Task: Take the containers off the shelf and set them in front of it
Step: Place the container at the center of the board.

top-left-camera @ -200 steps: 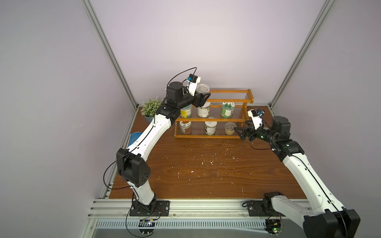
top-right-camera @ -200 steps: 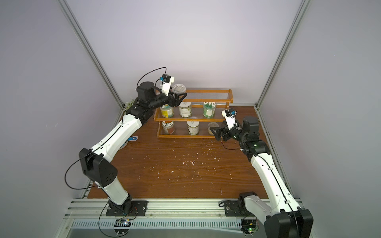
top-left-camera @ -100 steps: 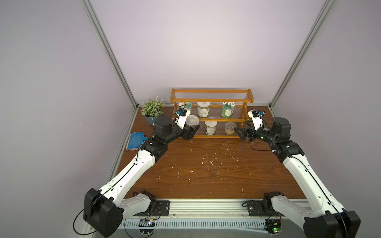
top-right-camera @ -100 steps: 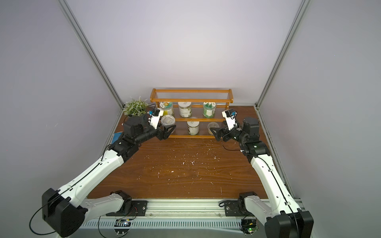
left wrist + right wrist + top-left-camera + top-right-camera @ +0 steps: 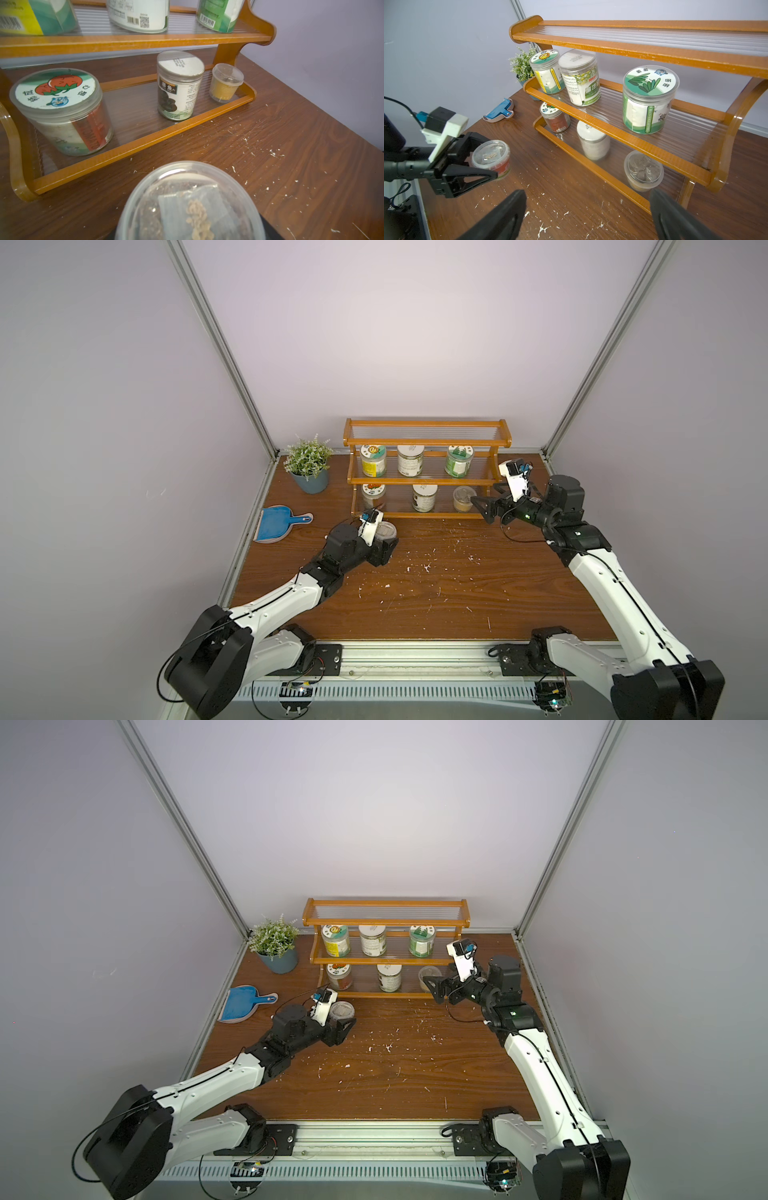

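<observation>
The left hand (image 5: 385, 545) is closed around a clear-lidded tub (image 5: 384, 531), low over the worktop (image 5: 457, 593) just in front of the shelf (image 5: 428, 480), near its left end. Whether the tub's base touches the wood cannot be told. The right hand (image 5: 481, 509) is open, its jaws spread wide, close to the right end of the bottom tier and facing a small tub (image 5: 643, 172) there. Three middle-tier jars (image 5: 410, 460) stand upright in a row, and two bottom-tier jars (image 5: 424, 497) stand left of the small tub.
</observation>
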You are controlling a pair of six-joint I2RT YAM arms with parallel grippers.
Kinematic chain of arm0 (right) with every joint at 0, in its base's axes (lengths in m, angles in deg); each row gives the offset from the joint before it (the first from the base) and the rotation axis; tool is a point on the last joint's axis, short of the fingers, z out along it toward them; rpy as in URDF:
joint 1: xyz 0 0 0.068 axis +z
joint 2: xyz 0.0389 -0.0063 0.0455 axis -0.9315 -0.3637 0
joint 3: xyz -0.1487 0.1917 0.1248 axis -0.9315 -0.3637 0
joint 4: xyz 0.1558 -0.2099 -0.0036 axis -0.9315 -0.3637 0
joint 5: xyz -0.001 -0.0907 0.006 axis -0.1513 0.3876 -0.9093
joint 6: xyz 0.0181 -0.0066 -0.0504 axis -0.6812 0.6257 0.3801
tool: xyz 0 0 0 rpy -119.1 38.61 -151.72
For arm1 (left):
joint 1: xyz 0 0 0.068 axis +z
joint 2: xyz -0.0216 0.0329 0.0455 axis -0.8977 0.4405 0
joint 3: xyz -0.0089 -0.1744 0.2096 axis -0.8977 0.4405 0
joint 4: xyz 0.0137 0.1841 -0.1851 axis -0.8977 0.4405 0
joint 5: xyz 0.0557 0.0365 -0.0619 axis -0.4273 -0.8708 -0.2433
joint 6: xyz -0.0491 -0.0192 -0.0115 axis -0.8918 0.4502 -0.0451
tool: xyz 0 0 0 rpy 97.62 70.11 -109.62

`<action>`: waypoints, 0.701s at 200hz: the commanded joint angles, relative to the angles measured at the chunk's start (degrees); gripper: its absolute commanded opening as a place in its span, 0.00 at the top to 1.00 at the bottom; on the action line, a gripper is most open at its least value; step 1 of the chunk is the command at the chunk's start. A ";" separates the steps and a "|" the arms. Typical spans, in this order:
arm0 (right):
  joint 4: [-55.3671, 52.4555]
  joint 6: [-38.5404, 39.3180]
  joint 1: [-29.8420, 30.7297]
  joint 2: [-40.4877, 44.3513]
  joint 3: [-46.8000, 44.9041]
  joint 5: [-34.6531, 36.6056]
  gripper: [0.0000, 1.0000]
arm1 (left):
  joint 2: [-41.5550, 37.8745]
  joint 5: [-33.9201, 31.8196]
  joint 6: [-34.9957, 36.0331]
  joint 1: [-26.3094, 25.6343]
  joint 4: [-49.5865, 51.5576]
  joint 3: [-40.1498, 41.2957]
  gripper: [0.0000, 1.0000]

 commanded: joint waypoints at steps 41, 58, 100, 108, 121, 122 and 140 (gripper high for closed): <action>4.99 -1.30 1.01 0.05 -1.18 -8.81 0.00 | 9.23 -3.79 -0.91 -0.67 -16.50 4.00 0.26; 5.49 -1.49 1.44 0.05 -1.32 -10.21 0.00 | 10.84 -4.06 -0.40 -0.67 -18.26 4.45 0.26; 4.71 -0.90 2.59 -0.56 -1.23 -10.44 0.00 | 15.42 -4.37 0.32 -0.71 -21.42 4.86 0.26; 4.65 -0.83 2.70 -0.48 -1.35 -10.23 0.00 | 16.10 -4.28 0.17 -0.61 -22.18 4.87 0.25; 4.46 -0.67 2.78 -0.38 -1.30 -10.04 0.01 | 16.88 -4.33 0.34 -0.59 -22.88 4.84 0.25; 4.49 -0.65 2.81 -0.38 -1.31 -10.04 0.01 | 16.93 -4.35 0.38 -0.59 -22.90 4.84 0.25; 4.59 -0.70 2.85 -0.38 -1.49 -10.02 0.00 | 18.28 -5.05 0.51 -0.57 -23.53 4.37 0.24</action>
